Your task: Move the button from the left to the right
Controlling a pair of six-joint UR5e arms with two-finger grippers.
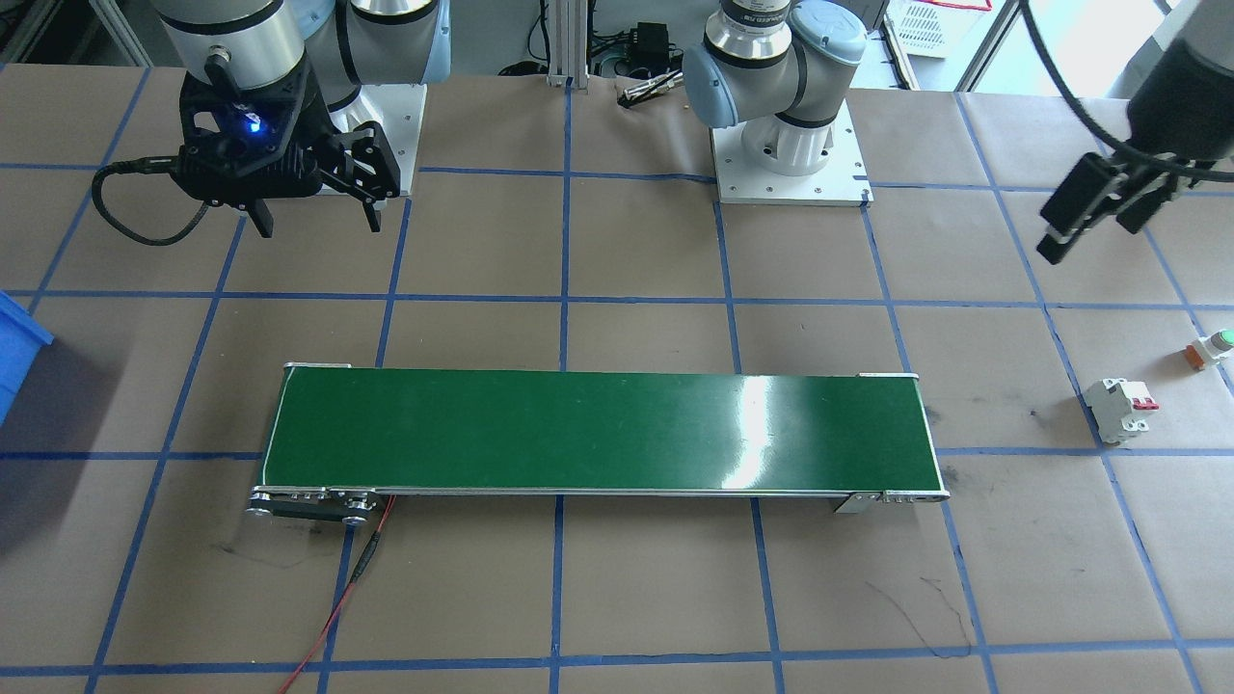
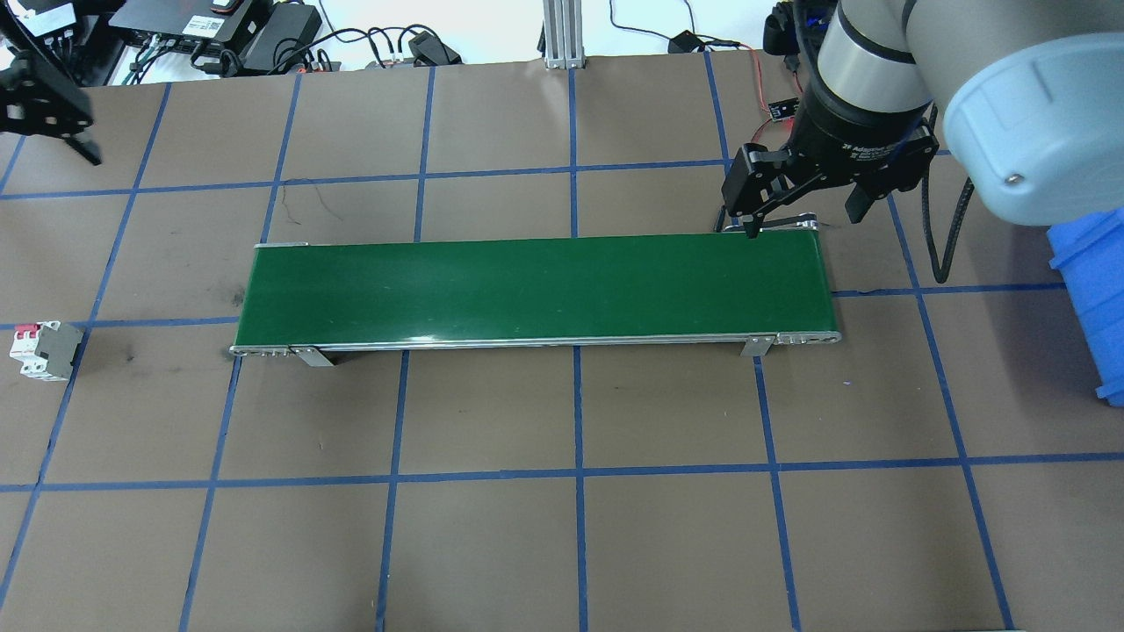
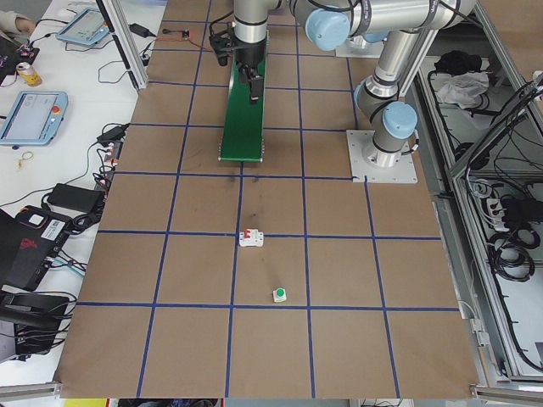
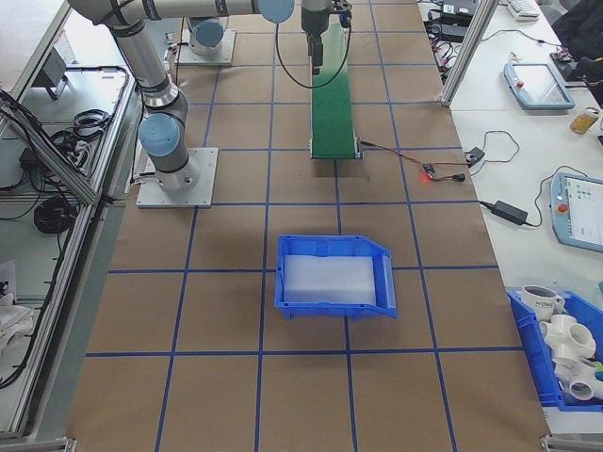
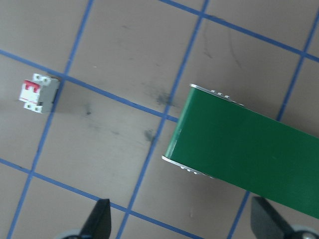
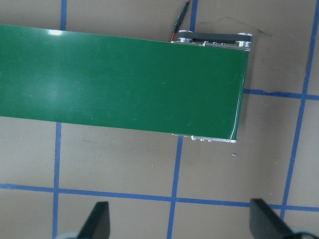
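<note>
Green-capped button (image 3: 279, 294), blue-gridded table (image 3: 204, 271)

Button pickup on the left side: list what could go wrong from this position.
1. The button lies close to the circuit breaker, so the open left gripper may well nudge or grab the breaker instead.
2. The button sits outside the left wrist view, which shows only the breaker and the conveyor belt, so aiming from that camera could mislead.
3. The button is small and stands upright; it might tip or slip when pinched.
</note>
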